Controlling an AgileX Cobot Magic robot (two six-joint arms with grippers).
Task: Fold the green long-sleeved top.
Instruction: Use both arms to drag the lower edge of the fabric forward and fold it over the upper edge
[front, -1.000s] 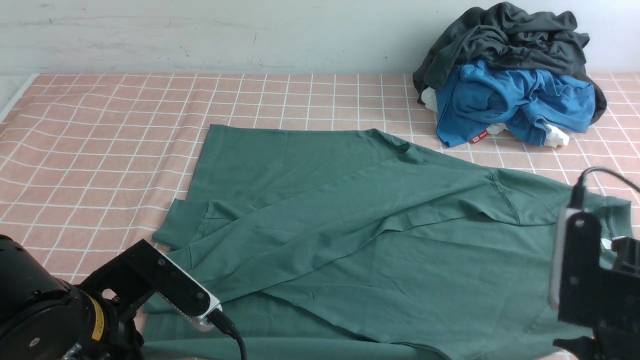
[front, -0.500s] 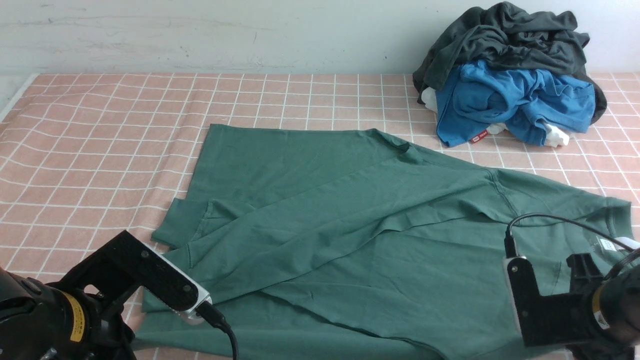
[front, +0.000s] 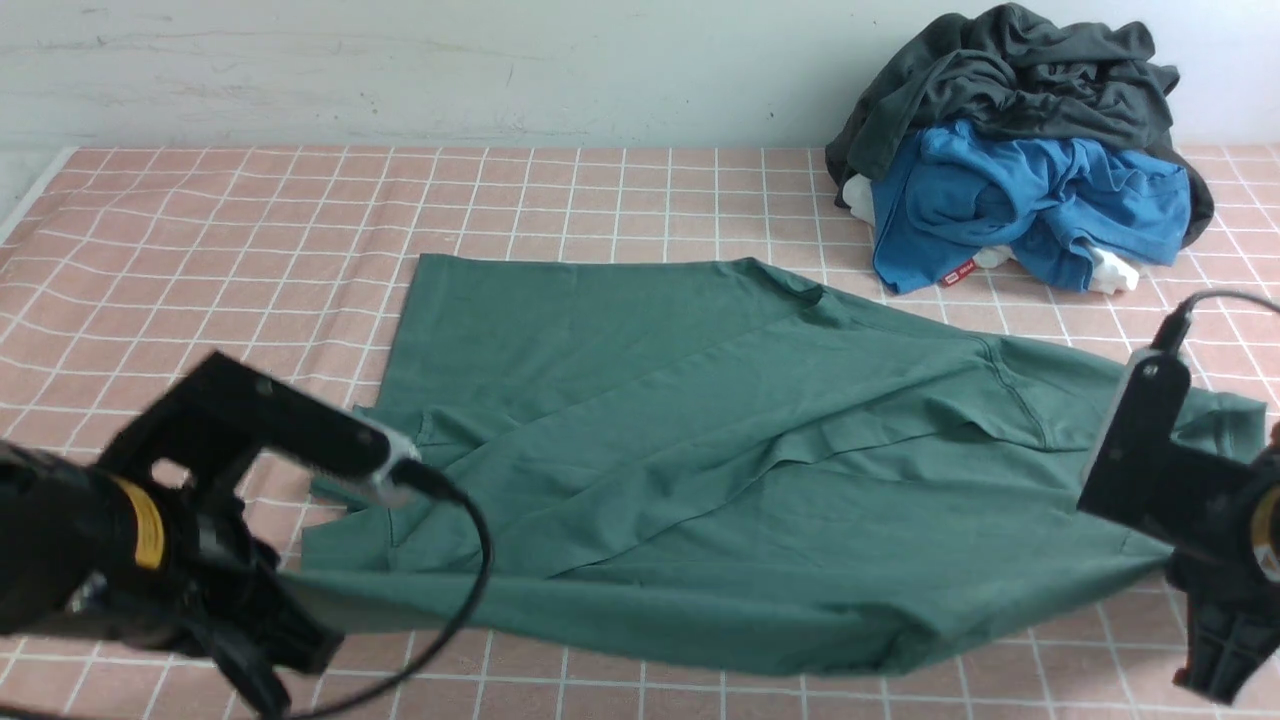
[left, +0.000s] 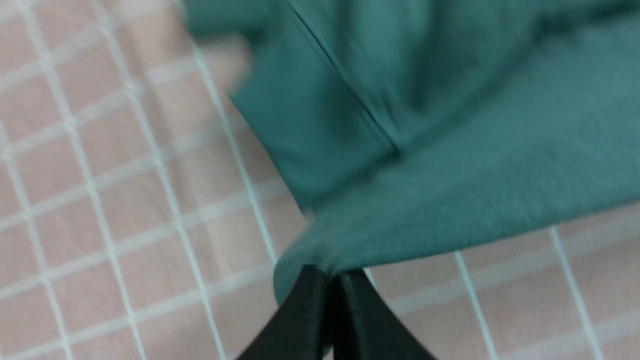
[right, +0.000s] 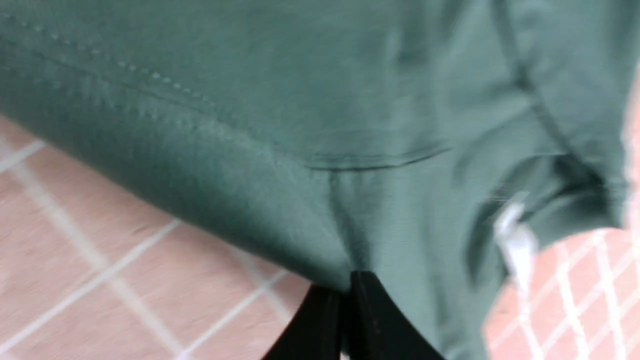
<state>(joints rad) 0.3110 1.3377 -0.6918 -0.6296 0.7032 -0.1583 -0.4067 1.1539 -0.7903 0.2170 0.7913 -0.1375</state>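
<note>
The top (front: 700, 430) lies spread across the middle of the checked worktop (front: 600, 190), its near edge lifted clear. The left hand (left: 330, 275) is clamped on the top's near left corner, and the right hand (right: 347, 282) pinches its near right edge.

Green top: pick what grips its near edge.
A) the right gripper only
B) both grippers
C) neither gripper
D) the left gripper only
B: the wrist views show the left gripper and the right gripper each shut on the near edge of the green top.
</note>
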